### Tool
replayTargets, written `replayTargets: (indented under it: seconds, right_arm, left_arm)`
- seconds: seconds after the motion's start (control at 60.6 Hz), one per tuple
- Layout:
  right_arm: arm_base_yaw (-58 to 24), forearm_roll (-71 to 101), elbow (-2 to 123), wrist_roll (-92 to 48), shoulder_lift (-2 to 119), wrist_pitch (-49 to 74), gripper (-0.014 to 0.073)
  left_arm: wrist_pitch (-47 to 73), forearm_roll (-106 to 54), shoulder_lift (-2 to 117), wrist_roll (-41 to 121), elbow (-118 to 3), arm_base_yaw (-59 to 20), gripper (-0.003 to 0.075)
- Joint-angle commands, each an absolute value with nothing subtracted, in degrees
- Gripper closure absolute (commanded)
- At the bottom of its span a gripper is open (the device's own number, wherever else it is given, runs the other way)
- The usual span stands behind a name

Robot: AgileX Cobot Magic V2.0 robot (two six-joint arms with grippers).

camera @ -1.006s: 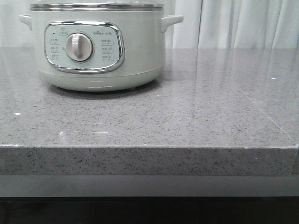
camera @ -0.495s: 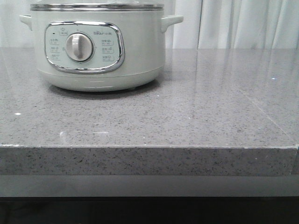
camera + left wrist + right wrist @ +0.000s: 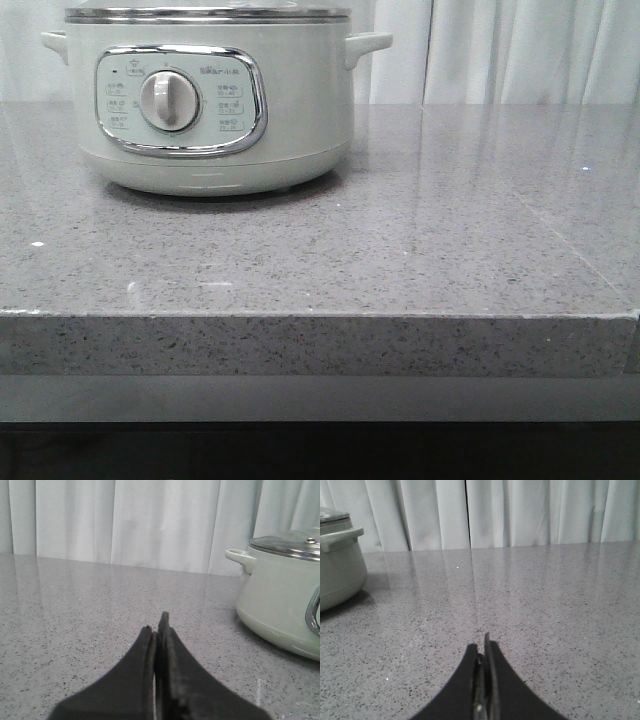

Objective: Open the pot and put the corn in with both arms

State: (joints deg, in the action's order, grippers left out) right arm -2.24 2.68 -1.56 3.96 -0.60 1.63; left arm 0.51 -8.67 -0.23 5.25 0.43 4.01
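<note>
The pale-green pot [image 3: 210, 100] stands at the back left of the grey stone counter, its dial panel facing me and its lid on. It also shows in the left wrist view [image 3: 282, 590] and at the edge of the right wrist view [image 3: 337, 565]. The corn is out of view in every frame. My left gripper [image 3: 157, 627] is shut and empty, low over the counter, apart from the pot. My right gripper [image 3: 482, 647] is shut and empty over bare counter, well away from the pot. Neither gripper shows in the front view.
The counter's front edge [image 3: 320, 318] runs across the front view. White curtains [image 3: 500, 50] hang behind the counter. The speckled counter top [image 3: 450, 220] stretches to the right of the pot.
</note>
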Motion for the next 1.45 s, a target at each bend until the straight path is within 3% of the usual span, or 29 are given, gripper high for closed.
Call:
replayTargets:
  seconds: [0.0,1.435]
  right_arm:
    - [-1.72,2.17,-1.58,4.01,-1.93,-3.65,0.0661]
    - [-1.72,2.17,-1.58,4.01,-1.93,-3.65,0.0661]
  left_arm:
    - [-3.98,-9.17,-1.35,4.70,0.58,4.13,0.0741]
    - [-3.98,-9.17,-1.35,4.70,0.58,2.06,0.0741]
